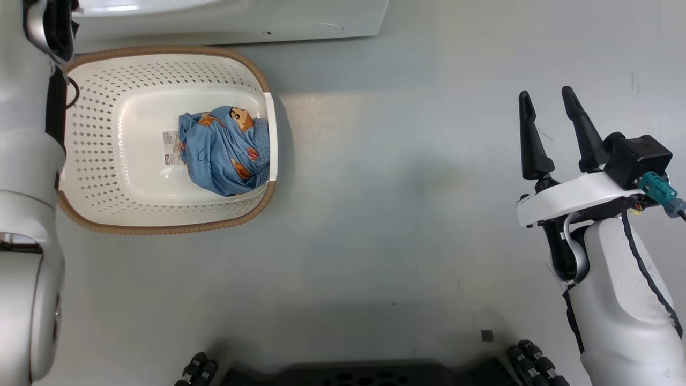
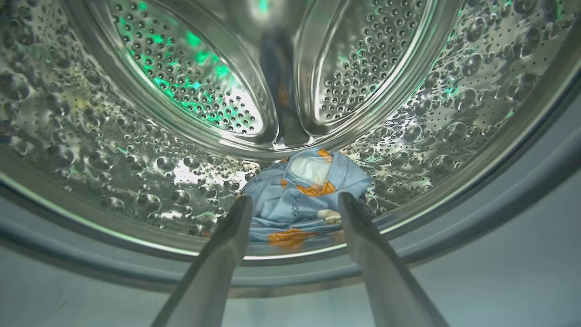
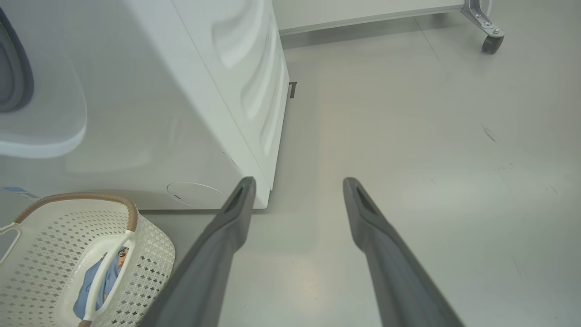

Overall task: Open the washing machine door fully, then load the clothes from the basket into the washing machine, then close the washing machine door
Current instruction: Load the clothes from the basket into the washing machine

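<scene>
Laundry loading over a glossy grey floor (image 1: 402, 187).
Head view: one blue garment (image 1: 225, 153) lies in the basket (image 1: 91, 107) just before the washing machine (image 1: 225, 21); right hand (image 1: 546, 94) open, empty. Left wrist: left hand (image 2: 295, 198) open at the steel drum (image 2: 136, 150) mouth, second garment (image 2: 308, 181) on the drum's bottom. Right wrist: scuffed floor, a caster (image 3: 492, 43).

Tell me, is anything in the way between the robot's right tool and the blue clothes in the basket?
Nothing visible is. The open right tool hangs over bare floor, and the clothes lie uncovered in the basket. Only the basket's own wall is between them, so reaching in from above should work.
</scene>
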`<state>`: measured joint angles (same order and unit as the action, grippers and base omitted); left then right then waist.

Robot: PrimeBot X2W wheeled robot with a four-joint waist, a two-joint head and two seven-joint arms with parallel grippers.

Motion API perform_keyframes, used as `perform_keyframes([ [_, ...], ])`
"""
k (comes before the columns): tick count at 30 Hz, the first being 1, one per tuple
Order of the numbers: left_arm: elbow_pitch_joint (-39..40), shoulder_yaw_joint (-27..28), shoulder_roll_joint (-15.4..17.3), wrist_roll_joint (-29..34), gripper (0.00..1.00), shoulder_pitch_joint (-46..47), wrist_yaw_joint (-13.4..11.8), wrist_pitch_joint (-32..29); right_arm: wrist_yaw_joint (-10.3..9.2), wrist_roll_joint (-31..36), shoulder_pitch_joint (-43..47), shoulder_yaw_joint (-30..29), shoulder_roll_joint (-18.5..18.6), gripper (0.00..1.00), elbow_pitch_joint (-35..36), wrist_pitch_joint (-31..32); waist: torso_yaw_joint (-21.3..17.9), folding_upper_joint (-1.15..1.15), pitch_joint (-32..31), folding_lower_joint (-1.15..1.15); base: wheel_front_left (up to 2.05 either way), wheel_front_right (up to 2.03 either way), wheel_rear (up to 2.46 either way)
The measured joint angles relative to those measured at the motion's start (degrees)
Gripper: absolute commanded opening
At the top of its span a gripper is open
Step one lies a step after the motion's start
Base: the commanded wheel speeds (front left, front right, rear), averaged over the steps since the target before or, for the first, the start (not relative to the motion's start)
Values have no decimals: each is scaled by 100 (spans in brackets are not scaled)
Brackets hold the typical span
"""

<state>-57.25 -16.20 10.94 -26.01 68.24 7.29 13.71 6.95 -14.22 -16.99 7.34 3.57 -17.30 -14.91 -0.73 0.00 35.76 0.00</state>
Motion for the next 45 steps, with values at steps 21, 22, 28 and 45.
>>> perform_keyframes([
  [21, 520, 5, 1, -188, 100, -1341, 0, 58, 4, 36, 363, 65, -1, 100, -298, 0, 211, 0, -1228, 0, 0, 0, 0],
  [22, 624, 42, 26, -192, 100, -1422, 0, 65, 4, 45, 363, 65, -1, 100, -298, 0, 214, 0, -1283, 0, 0, 0, 0],
  [28, 1116, 311, 123, -182, 100, -2035, 0, 75, 4, 67, 488, 73, -3, 100, -313, 0, 214, 0, -1621, 0, 0, 0, 0],
  [45, 2503, 942, 220, 30, 100, -4003, -237, 75, 5, 182, 831, 135, -8, 100, -259, 0, 169, 0, -2448, 0, 0, 0, 0],
])
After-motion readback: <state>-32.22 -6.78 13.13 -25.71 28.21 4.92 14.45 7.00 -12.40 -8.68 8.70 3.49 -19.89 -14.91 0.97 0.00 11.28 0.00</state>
